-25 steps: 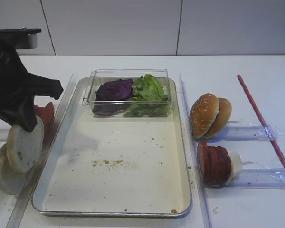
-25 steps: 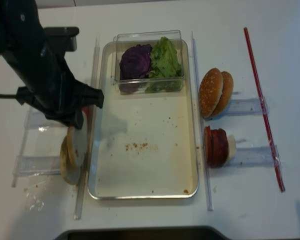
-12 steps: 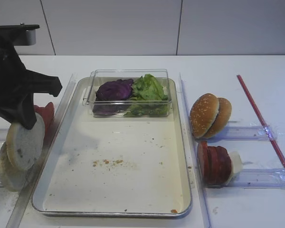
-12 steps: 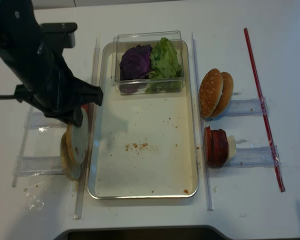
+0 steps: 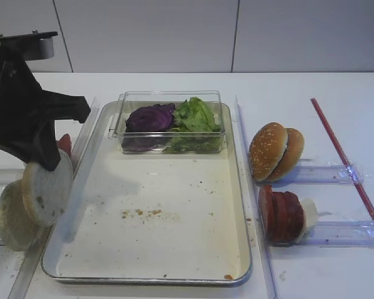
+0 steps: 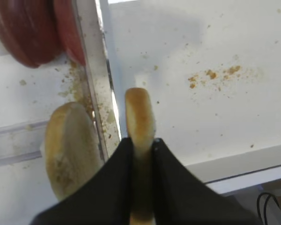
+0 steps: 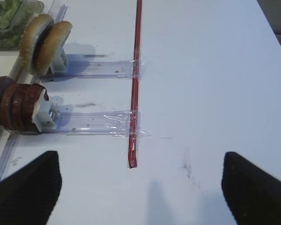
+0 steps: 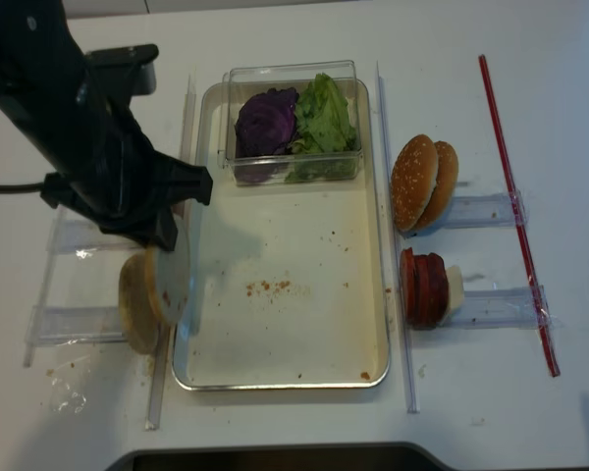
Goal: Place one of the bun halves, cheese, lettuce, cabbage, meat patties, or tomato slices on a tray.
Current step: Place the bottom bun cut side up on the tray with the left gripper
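the left gripper (image 6: pixel 141 187) has its fingers pinching the bun half (image 5: pixel 47 191) on edge, hanging right over the tray's (image 5: pixel 240 187) left rim. the open tray floor lies just to its right, so it looks like a short sideways carry.

In the left wrist view the left gripper (image 6: pixel 141 187) covers the lower part of the bun half (image 6: pixel 139 124) it pinches, and the picture's bottom edge cuts off both. Up-left of the claw, the tomato slices (image 6: pixel 35 28) run off the top edge. In the exterior view the arm hides most of them (image 5: pixel 65 143).
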### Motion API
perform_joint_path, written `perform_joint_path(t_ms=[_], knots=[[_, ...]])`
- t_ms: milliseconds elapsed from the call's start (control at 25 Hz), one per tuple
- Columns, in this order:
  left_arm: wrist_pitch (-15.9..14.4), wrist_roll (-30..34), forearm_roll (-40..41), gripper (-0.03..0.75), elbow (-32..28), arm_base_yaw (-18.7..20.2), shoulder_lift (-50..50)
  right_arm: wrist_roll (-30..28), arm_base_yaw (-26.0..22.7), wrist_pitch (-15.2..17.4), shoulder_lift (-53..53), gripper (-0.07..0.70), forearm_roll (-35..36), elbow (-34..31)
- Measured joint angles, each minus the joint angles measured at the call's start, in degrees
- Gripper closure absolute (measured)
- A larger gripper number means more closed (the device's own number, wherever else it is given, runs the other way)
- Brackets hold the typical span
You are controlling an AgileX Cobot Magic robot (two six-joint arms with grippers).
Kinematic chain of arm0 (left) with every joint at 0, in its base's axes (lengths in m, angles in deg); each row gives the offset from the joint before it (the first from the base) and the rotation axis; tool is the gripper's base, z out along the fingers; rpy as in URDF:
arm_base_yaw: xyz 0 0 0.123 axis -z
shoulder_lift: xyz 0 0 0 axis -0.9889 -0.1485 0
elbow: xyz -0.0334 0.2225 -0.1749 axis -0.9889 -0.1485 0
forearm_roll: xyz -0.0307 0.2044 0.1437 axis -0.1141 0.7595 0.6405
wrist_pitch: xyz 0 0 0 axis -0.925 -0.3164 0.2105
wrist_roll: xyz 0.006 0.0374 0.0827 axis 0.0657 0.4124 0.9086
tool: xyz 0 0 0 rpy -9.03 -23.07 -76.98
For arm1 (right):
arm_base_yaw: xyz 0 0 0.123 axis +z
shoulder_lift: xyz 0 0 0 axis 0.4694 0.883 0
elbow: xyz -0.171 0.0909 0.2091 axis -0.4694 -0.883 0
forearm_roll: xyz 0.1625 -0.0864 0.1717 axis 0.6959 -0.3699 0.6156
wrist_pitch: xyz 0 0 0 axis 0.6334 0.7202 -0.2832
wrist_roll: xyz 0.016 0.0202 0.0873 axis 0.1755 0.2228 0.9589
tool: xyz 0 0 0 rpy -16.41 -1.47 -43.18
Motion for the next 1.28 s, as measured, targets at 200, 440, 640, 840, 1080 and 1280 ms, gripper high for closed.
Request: perform_joint_path(t_ms=[200, 440, 640, 840, 1080, 1280], knots=[[8.7, 3.0, -1.7, 0.664, 0.0, 0.0, 0.0, 0.1, 0.0, 0.0, 0.0, -0.06, 0.0, 0.0], [16.0, 7.5, -7.7, 0.664, -2.9, 0.0, 0.0, 0.1, 0.0, 0.0, 0.0, -0.06, 0.0, 0.0], [19.7, 13.0, -16.1, 0.664, -7.3, 0.0, -0.1, 0.2, 0.0, 0.0, 0.0, -0.06, 0.0, 0.0], [21.5, 19.7, -25.4, 0.664, -7.5, 0.0, -0.3, 0.2, 0.0, 0.0, 0.0, -0.06, 0.0, 0.0], [21.2, 27.4, -34.8, 0.665, -7.5, -0.7, -3.6, 0.2, 0.0, 0.0, 0.0, -0.06, 0.0, 0.0], [20.9, 35.3, -44.2, 0.666, -10.5, -2.9, -5.0, 0.2, 0.0, 0.0, 0.0, -0.06, 0.0, 0.0]])
